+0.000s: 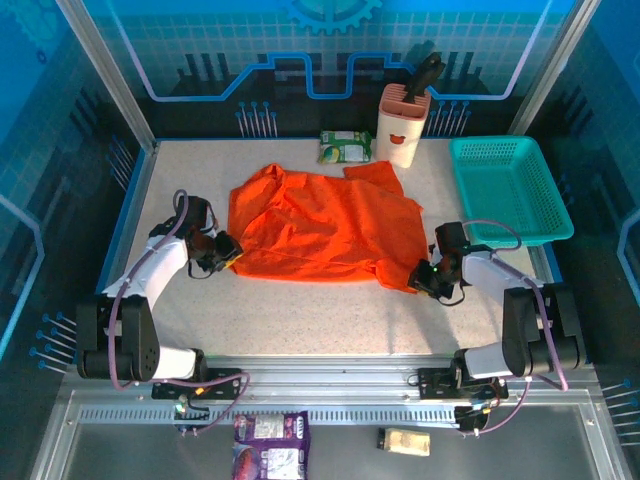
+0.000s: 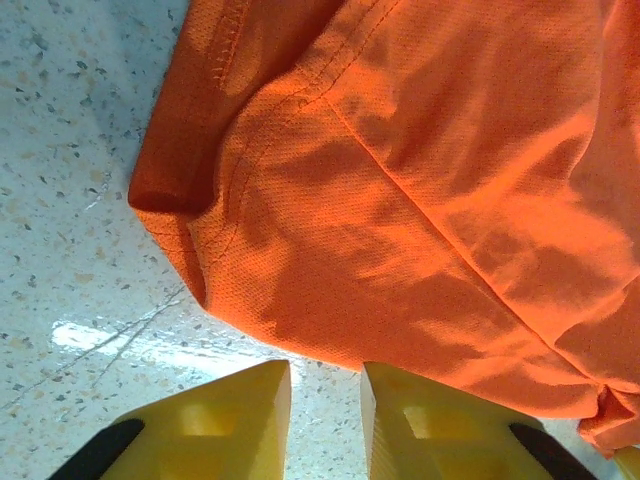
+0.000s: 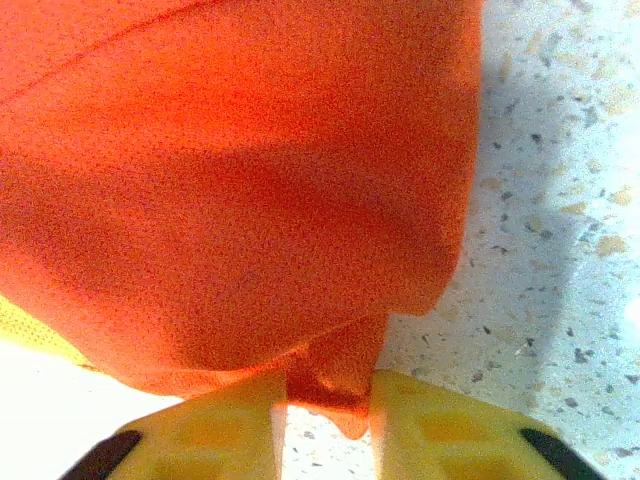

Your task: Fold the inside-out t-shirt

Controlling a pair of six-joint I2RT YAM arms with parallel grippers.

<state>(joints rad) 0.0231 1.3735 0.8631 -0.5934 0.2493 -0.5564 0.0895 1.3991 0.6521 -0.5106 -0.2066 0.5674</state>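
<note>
Now your right hand (image 3: 328, 392) is closing on a near corner of the t-shirt (image 1: 330, 225); your left hand (image 2: 325, 378) gapes empty, the hem just ahead.

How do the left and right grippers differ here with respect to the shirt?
The left gripper has bare table between its fingers, with the edge of the shirt just ahead; the right gripper has a fold of shirt between its own. The left sits at the shirt's near-left corner, the right at its near-right corner. Both have yellow fingers.
</note>
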